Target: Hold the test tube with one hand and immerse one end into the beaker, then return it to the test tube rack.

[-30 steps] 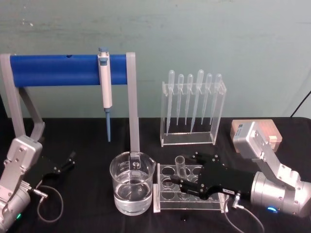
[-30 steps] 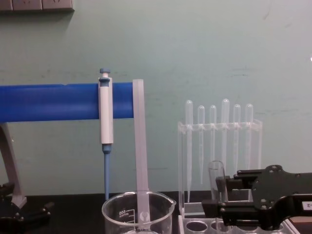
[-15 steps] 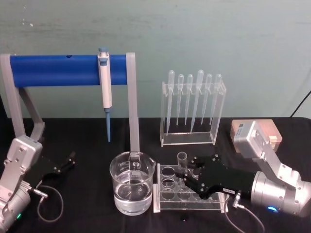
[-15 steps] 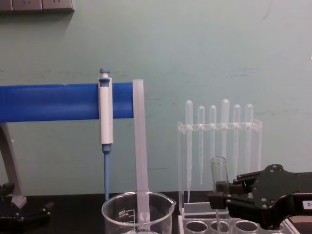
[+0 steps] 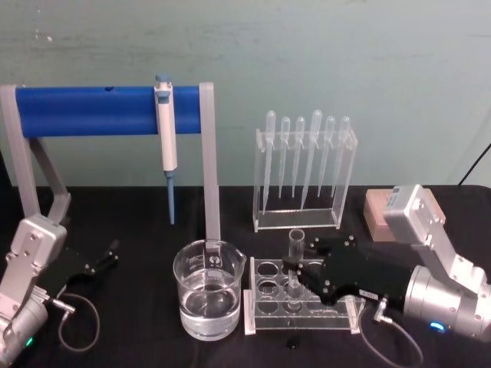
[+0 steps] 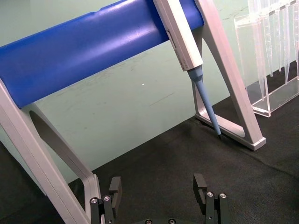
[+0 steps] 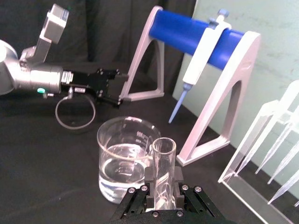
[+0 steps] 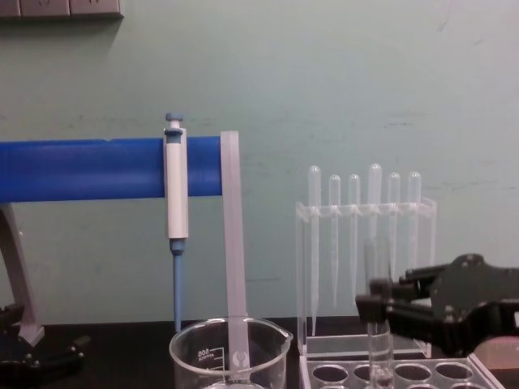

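**Clerk:** Item one, the test tube. Where was it?

**Checker:** Upright in the white rack, in the half nearer the beaker. The right gripper pinched it in its upper part, jaws pressed on the glass from both sides. It was gripped high up, presumably, so that the lower end was free for dipping.

**Clerk:** Was it clear of its hole?

**Checker:** That could not be told. In the chest view the lower end could not be made out from the rack's top plate.

**Clerk:** Item two, the beaker.

**Checker:** It stood just beside the rack, on the robot's left, part filled with clear liquid. In my judgement a short sideways carry would serve, with the tube raised above the rim first.

**Clerk:** Item three, the left gripper.

**Checker:** Parked low at the left of the table, fingers spread, holding nothing. It lay well apart from the glassware, likely to keep out of the way.

**Clerk:** Sundries?

**Checker:** Pipettes in a clear stand behind the rack. A pipettor hung on the blue bar.
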